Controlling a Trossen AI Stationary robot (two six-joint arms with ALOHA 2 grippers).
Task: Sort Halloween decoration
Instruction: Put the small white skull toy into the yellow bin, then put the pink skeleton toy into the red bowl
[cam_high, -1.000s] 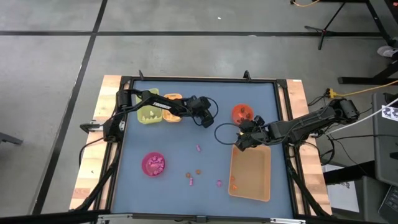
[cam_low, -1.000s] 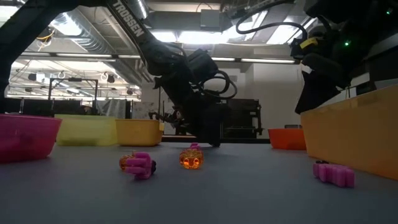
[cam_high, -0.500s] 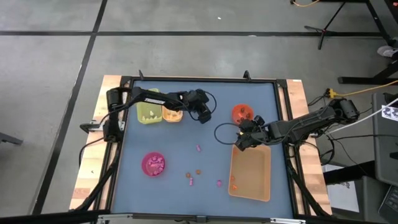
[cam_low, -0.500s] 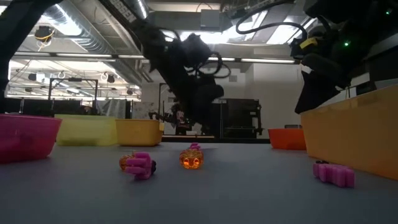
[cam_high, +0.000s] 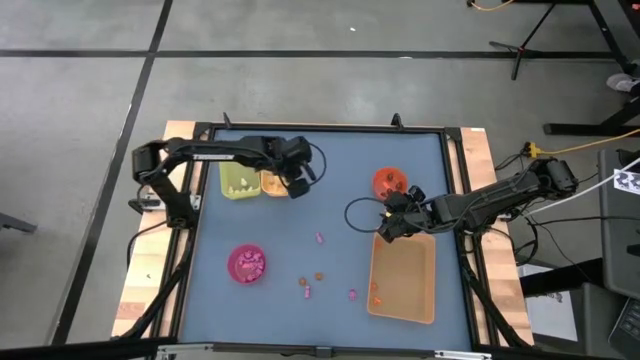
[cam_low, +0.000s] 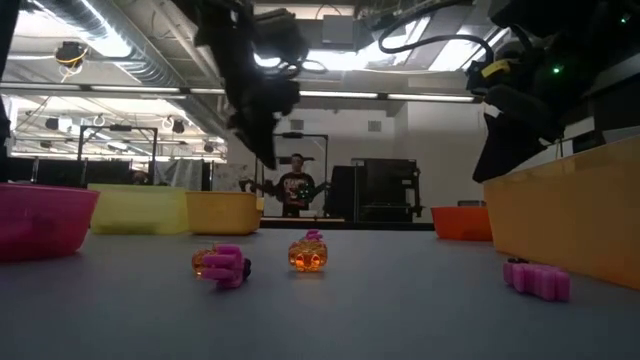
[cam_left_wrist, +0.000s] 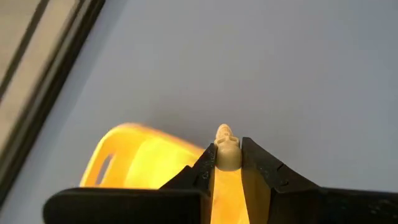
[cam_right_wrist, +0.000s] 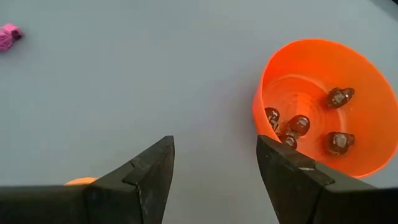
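While the left gripper (cam_left_wrist: 227, 163) hangs over the small orange tray (cam_high: 274, 184) at the far left of the blue surface (cam_high: 340, 160), its fingers are pinched on a cream-white trinket (cam_left_wrist: 227, 149) whose top pokes out above the fingertips; in the left wrist view the same tray (cam_left_wrist: 140, 158) lies right under them. Just beside that tray, further left, sits the green tray (cam_high: 238, 181). The right gripper (cam_right_wrist: 214, 163) waits with its fingers spread wide and nothing between them, close to the red-orange bowl (cam_right_wrist: 323, 106), which holds several dark trinkets (cam_right_wrist: 341, 142); from above, this gripper (cam_high: 386, 226) lies between that bowl (cam_high: 390, 183) and the far end of the large tan tray (cam_high: 403, 278). A small orange piece (cam_high: 376, 290) rests inside the tan tray near its left wall. The pink bowl (cam_high: 247, 263) stands at the near left with pink pieces in it. Loose decorations are scattered on the open surface between the pink bowl and the tan tray: a magenta one (cam_high: 319, 239) farthest from the near edge, an orange-brown one (cam_high: 319, 276), a pink-and-orange one (cam_high: 305, 285), and another magenta one (cam_high: 352, 294) near the tan tray. At table height the orange pumpkin-like piece (cam_low: 308, 252) and its pink neighbour (cam_low: 222, 265) lie apart. A person (cam_low: 296, 185) stands in the room behind.
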